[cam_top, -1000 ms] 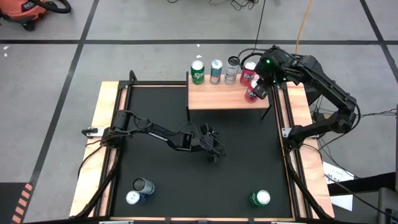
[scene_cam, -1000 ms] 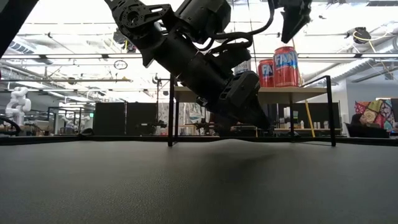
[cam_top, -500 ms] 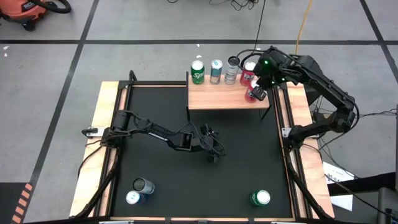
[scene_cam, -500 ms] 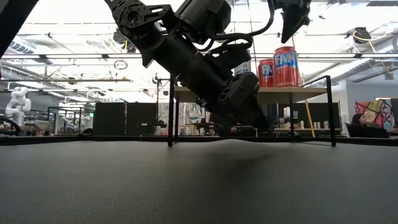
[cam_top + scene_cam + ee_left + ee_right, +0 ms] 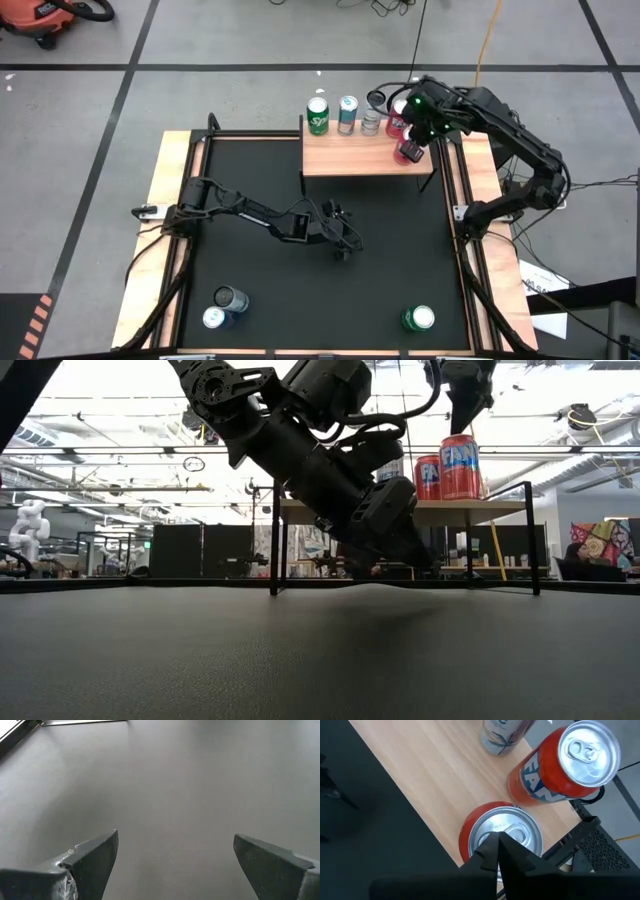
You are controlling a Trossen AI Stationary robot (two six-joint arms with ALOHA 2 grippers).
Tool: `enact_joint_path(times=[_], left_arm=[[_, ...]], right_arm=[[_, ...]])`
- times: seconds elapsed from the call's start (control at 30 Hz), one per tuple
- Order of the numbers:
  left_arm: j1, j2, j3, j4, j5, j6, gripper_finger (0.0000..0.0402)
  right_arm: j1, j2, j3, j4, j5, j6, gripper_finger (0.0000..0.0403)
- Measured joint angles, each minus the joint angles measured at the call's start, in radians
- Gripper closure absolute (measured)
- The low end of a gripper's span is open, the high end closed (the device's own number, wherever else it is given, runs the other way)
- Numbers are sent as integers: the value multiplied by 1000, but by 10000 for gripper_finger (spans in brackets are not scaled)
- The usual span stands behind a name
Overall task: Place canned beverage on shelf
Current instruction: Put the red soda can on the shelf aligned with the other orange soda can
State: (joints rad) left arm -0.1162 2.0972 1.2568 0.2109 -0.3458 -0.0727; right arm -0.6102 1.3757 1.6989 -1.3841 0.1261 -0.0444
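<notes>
The shelf (image 5: pixel 350 160), a light-wood top on thin black legs, stands at the table's far right. Along its far edge stand a green can (image 5: pixel 318 115), a pale can (image 5: pixel 347 113), a silver can (image 5: pixel 371 121) and a red can (image 5: pixel 396 124). A second red can (image 5: pixel 502 832) stands upright near the shelf's right front corner. My right gripper (image 5: pixel 498 846) hangs shut just above this can's top, pointing steeply down; in the low view its tip (image 5: pixel 464 422) stands a little over the can (image 5: pixel 461 467). My left gripper (image 5: pixel 175 862) waits open, low over the table's middle (image 5: pixel 345 240).
Two bluish cans (image 5: pixel 224 306) sit at the table's near left, one of them on its side. A green can (image 5: pixel 418 318) stands at the near right. The shelf's black frame (image 5: pixel 580 827) shows beside the red can. The black table (image 5: pixel 250 180) has wooden side rails.
My right gripper has shifted slightly toward the table's left above the near red can and has tipped a little. The cans on the shelf have stayed where they were.
</notes>
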Motion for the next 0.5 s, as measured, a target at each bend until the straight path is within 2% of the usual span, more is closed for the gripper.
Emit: enact_joint_path(times=[0.5], left_arm=[[0,0,0,-1,0,0,6]], right_arm=[[0,27,1,42,-25,-83,403]])
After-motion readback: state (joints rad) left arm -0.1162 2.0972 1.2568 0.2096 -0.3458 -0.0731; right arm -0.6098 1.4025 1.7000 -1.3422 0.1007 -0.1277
